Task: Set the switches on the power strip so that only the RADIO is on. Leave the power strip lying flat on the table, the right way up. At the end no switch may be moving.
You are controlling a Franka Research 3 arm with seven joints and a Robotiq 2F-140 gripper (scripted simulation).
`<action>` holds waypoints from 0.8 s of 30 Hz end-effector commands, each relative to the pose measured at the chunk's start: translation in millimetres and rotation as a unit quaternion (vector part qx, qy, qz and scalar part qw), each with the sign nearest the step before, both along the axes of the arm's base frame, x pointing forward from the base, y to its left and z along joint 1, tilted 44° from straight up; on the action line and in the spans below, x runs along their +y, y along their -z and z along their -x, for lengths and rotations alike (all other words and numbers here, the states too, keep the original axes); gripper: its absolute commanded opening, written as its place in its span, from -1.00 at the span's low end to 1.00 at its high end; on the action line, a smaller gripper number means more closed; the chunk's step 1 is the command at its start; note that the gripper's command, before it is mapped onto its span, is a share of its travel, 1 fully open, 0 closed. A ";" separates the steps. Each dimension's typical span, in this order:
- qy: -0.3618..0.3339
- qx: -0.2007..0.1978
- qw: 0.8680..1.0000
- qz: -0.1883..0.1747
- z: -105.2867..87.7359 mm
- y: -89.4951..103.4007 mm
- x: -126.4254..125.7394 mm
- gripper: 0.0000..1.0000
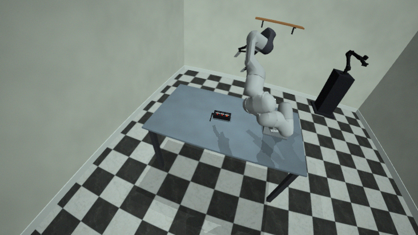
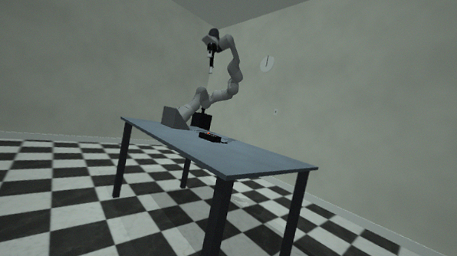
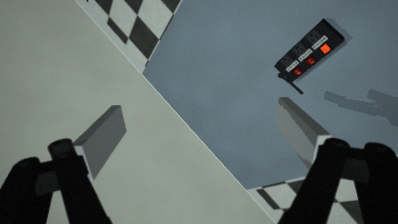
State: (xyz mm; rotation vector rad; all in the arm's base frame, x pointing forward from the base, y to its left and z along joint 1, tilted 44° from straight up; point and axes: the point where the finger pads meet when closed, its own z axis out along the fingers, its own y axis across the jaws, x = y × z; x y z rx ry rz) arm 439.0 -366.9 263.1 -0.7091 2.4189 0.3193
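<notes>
A black power strip [image 1: 221, 117] [image 2: 209, 137] [image 3: 285, 64] lies flat on the blue-grey table [image 1: 181, 116] [image 2: 250, 161] [image 3: 210, 100], switches up, with a short black cord at one end. It has three red switches beside white labels too blurred to read. In the wrist view the switch farthest from the cord [image 3: 325, 48] glows bright orange; the middle switch [image 3: 311, 61] and the switch nearest the cord [image 3: 298, 72] are darker red. My gripper [image 1: 238, 62] [image 3: 199, 115] is open and empty, high above the table and well away from the strip.
The arm's grey base block [image 2: 173, 118] stands on the table. A wooden shelf [image 1: 279, 23] is on the wall behind the arm. A black pedestal [image 1: 333, 92] with a small black arm stands on the floor beyond the table.
</notes>
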 end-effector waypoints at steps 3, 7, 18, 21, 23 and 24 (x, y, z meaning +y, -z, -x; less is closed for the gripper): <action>0.009 0.001 1.000 -0.003 -0.5 -0.7 -2.4 1.00; -0.026 0.026 0.999 -0.011 -28.6 23.0 37.2 1.00; -0.060 0.050 0.997 -0.018 -51.0 46.8 77.4 1.00; -0.060 0.050 0.997 -0.018 -51.0 46.8 77.4 1.00; -0.060 0.050 0.997 -0.018 -51.0 46.8 77.4 1.00; -0.060 0.050 0.997 -0.018 -51.0 46.8 77.4 1.00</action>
